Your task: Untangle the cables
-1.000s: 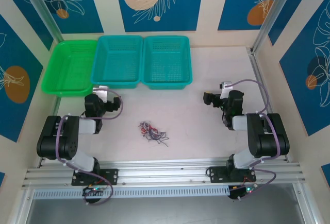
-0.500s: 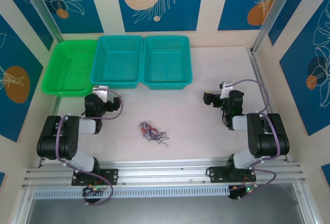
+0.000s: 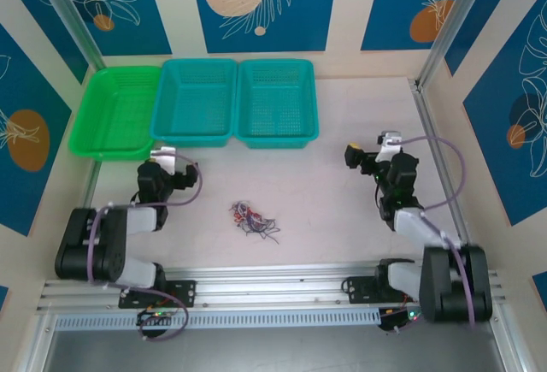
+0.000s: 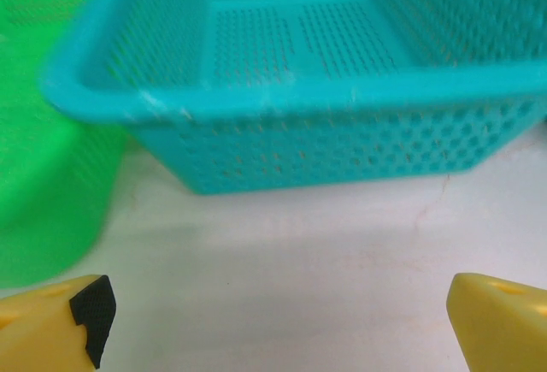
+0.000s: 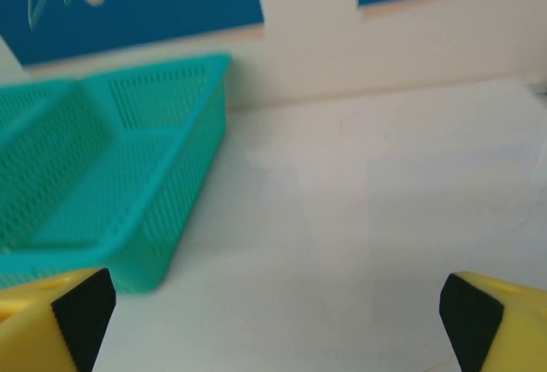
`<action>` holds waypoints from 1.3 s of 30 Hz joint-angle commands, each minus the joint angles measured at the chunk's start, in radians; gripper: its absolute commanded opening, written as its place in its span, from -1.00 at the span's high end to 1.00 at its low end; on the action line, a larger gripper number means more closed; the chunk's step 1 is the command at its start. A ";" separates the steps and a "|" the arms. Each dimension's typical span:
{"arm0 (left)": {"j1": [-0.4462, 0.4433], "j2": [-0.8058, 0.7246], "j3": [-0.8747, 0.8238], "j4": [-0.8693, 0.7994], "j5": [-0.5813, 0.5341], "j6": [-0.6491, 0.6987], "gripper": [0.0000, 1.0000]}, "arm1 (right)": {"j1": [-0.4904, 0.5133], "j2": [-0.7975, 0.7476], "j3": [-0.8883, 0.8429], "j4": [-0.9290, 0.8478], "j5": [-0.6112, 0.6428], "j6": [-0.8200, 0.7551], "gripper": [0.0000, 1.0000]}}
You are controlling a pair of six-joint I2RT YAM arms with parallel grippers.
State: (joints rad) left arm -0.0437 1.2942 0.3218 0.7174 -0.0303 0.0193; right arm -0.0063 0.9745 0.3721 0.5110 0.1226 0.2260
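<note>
The cables (image 3: 253, 218), a small knot of thin reddish, whitish and dark wires, lie on the table between the two arms, near the front. My left gripper (image 3: 166, 156) is to their back left and faces the baskets. In the left wrist view it (image 4: 282, 329) is open, yellow fingertips (image 4: 60, 325) far apart over bare table. My right gripper (image 3: 351, 155) is to the cables' back right. It (image 5: 273, 321) is open too, with nothing between its fingertips (image 5: 500, 321). Neither gripper touches the cables.
Three mesh baskets stand in a row at the back: a green one (image 3: 115, 111) and two teal ones (image 3: 197, 98) (image 3: 278, 98). The left teal basket (image 4: 342, 90) is close in front of the left gripper. Metal posts (image 3: 444, 30) flank the table.
The right arm has lifted its gripper, with little sideways movement. The left arm has shifted slightly. The cables have not moved.
</note>
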 commanded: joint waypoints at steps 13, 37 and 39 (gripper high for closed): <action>-0.180 -0.513 0.190 -0.875 0.479 -0.732 -0.49 | 0.432 -0.062 0.409 -0.975 -0.316 0.362 -0.85; -0.332 -0.176 0.048 -0.698 0.413 -0.929 0.38 | 0.984 0.810 0.751 -0.761 -0.087 0.167 -0.48; -0.332 -0.196 0.039 -0.713 0.383 -0.934 0.33 | 0.990 0.837 0.751 -0.749 -0.099 0.168 -0.27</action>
State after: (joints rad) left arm -0.3714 1.1210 0.3580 -0.0357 0.3985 -0.8852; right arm 0.9699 1.7855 1.0985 -0.2405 0.0555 0.4221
